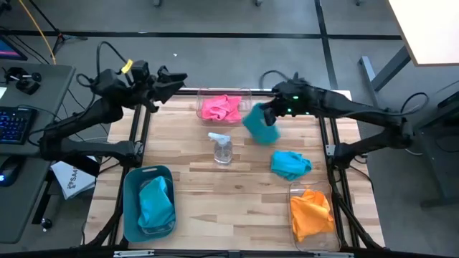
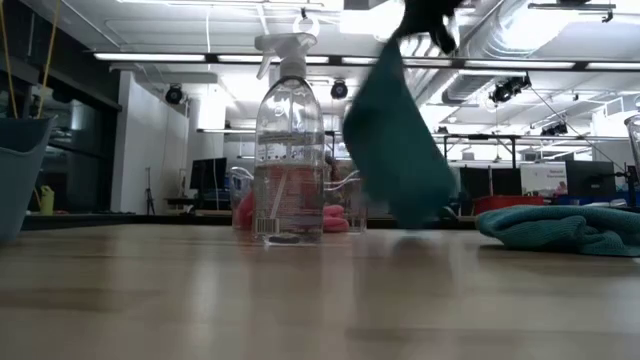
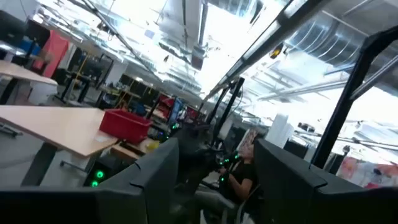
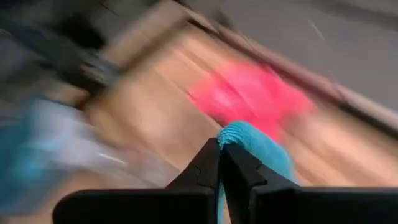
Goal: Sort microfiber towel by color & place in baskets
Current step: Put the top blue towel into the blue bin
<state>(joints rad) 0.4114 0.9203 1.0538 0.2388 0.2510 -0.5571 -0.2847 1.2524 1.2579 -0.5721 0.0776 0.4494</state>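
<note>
My right gripper is raised over the table's far middle, shut on a teal-blue microfiber towel that hangs under it. A second teal towel lies crumpled on the table to the right. A pink towel lies in the clear basket at the far edge. An orange towel fills the clear basket at the near right. The teal basket at the near left holds a teal towel. My left gripper is open and raised at the far left, touching nothing. My right gripper pinches a bunched top edge of the teal towel between its two fingertips. The fingers slant down from the table's right side. The towel hangs slack below them, its lower end close above the table.
A clear spray bottle stands upright at the table's middle, just left of the hanging towel. Bare wood lies between the bottle and the near edge. A desk with a keyboard stands beyond the table's left side.
</note>
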